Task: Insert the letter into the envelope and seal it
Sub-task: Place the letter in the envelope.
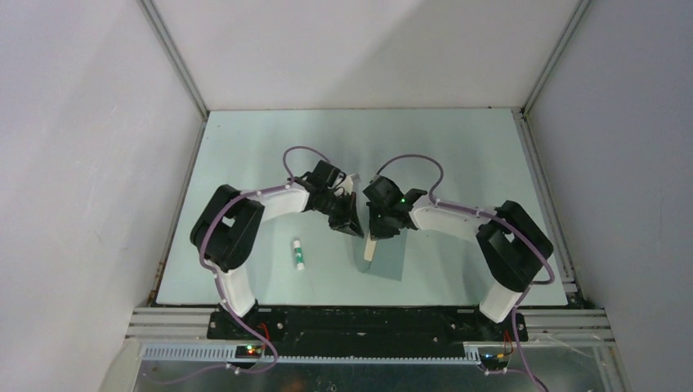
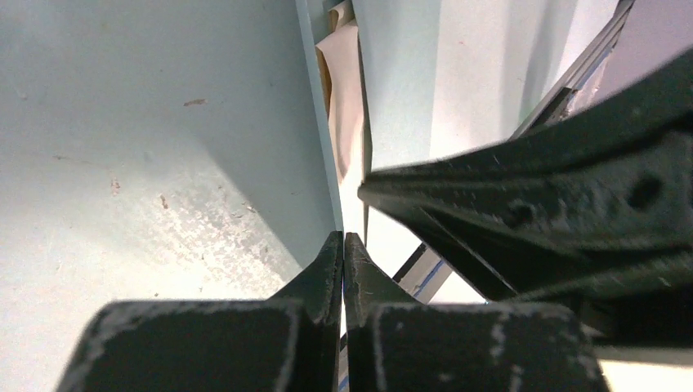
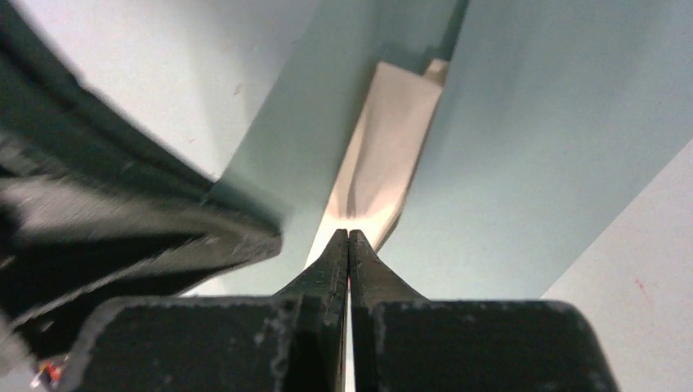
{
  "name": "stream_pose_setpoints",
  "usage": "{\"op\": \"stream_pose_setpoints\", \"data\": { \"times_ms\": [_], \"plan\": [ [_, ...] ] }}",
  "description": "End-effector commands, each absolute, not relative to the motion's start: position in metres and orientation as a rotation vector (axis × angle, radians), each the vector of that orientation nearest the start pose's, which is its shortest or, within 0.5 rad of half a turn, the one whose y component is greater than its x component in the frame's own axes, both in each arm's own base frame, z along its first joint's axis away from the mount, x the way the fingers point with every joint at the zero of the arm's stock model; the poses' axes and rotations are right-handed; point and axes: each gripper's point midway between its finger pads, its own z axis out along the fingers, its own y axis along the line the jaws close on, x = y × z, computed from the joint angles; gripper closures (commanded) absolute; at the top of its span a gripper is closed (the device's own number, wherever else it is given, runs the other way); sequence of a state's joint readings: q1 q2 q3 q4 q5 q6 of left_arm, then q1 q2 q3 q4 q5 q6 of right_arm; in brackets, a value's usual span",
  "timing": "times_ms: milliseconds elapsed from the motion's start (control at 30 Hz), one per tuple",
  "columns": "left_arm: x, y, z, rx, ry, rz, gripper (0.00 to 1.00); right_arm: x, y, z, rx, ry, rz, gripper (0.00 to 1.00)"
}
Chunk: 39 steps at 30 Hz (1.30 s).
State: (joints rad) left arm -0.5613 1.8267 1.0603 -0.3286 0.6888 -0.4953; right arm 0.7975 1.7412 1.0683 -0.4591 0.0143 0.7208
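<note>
The teal-grey envelope [image 1: 391, 260] lies in front of the two grippers at the table's middle, and the tan letter [image 1: 369, 247] shows as a narrow strip at its left edge. My left gripper [image 1: 353, 229] is shut on a thin edge of the envelope [image 2: 320, 114], holding its mouth apart. In the right wrist view the letter [image 3: 384, 155] runs down between two envelope walls [image 3: 523, 147]. My right gripper [image 3: 349, 234] is shut at the letter's far part. The left wrist view shows the letter [image 2: 343, 106] inside the opening, beyond my left gripper [image 2: 343, 237].
A small white glue stick [image 1: 298, 254] with a green label lies on the table to the left of the envelope. The two grippers stand nearly touching, my right gripper [image 1: 374, 233] beside the left one. Grey walls enclose the table [image 1: 270, 139] on three sides.
</note>
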Motion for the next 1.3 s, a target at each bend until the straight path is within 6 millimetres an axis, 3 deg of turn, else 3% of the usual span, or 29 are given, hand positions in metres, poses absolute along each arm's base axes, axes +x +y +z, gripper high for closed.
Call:
{"op": "stream_pose_setpoints", "data": {
  "times_ms": [0,133,333,500,767,933,1133,1267],
  "plan": [
    [0.244,-0.310,0.077,0.414,2.704,-1.301,1.00,0.238,0.310,0.073,-0.163,2.665,0.651,1.00],
    [0.243,-0.309,0.076,0.413,2.706,-1.301,1.00,0.229,0.331,0.085,-0.185,2.639,0.832,1.00],
    [0.243,-0.308,0.074,0.412,2.709,-1.296,1.00,0.218,0.333,0.061,-0.186,2.709,0.799,1.00],
    [0.242,-0.308,0.072,0.411,2.717,-1.294,1.00,0.209,0.328,0.034,-0.174,2.772,0.770,1.00],
    [0.240,-0.307,0.068,0.411,2.724,-1.296,1.00,0.208,0.317,0.014,-0.134,2.817,0.679,1.00],
    [0.240,-0.307,0.069,0.414,2.723,-1.294,1.00,0.211,0.305,0.007,-0.081,2.828,0.580,1.00],
    [0.238,-0.304,0.069,0.416,2.731,-1.285,1.00,0.218,0.271,-0.003,0.032,2.831,0.355,1.00],
    [0.237,-0.305,0.072,0.420,2.723,-1.287,1.00,0.220,0.277,0.008,0.011,2.798,0.413,1.00]
  ]
}}
